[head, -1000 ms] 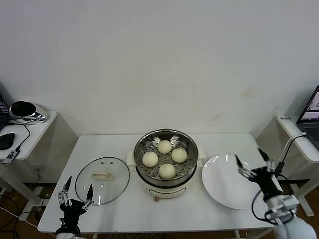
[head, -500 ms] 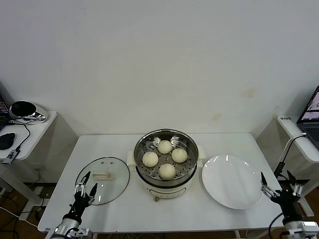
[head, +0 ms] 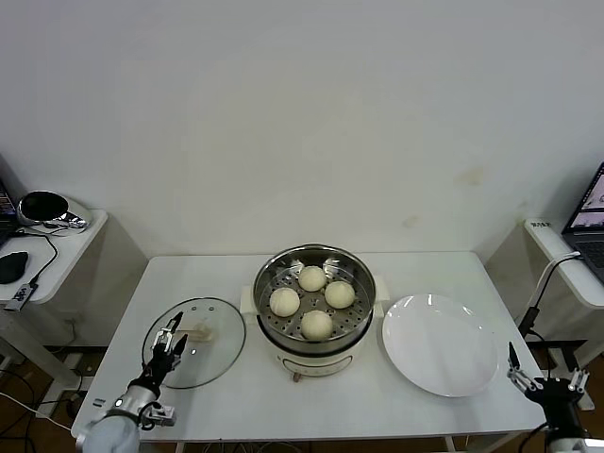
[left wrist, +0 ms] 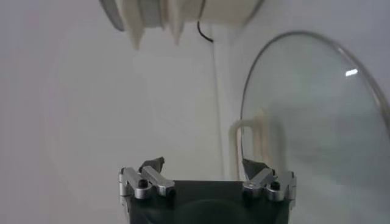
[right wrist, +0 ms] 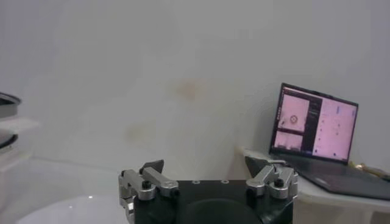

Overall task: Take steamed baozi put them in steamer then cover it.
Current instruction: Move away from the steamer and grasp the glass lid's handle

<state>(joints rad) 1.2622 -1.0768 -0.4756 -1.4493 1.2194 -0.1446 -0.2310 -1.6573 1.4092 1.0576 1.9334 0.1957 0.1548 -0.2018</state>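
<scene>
While four baozi [head: 312, 300] sit in the steamer [head: 314, 304], my left jaws [head: 168, 342] hover spread wide over the cover [head: 194, 342] on the worktop [head: 396, 396]; right jaws [head: 545, 382], gaping, hang off its near-right corner.

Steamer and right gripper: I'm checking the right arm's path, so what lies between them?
In the head view, the empty white plate lies on the table between the steamer and the open right gripper.
</scene>
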